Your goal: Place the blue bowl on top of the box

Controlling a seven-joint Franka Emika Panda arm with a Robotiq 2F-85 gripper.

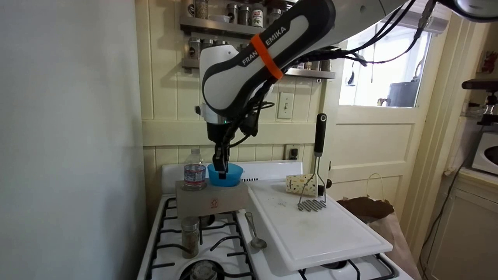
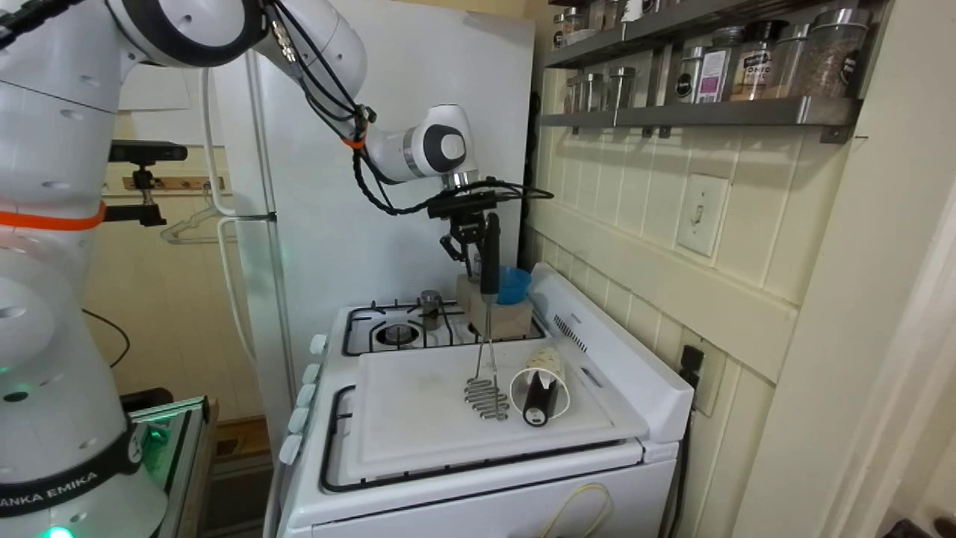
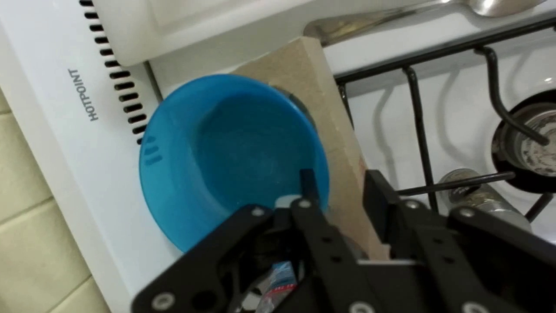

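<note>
The blue bowl (image 1: 232, 179) sits upright on top of the grey-brown box (image 1: 229, 200), toward its back edge. The bowl (image 2: 514, 286) and box (image 2: 508, 320) also show in an exterior view. In the wrist view the bowl (image 3: 243, 143) is seen from above, covering part of the box (image 3: 336, 126). My gripper (image 3: 341, 184) is open, its fingers apart and pointing down. One finger is over the inside of the bowl near its rim, the other outside the rim above the box. No contact with the rim is visible. The gripper (image 1: 221, 175) also shows in an exterior view.
A clear plastic bottle (image 1: 195, 171) stands on the box beside the bowl. A white board (image 1: 307, 229) holds a masher (image 1: 319, 155) and a patterned cup (image 1: 301, 184). A spice jar (image 1: 190, 237) and a spoon (image 1: 255, 233) are on the stove. The stove's back panel (image 2: 620, 359) is behind.
</note>
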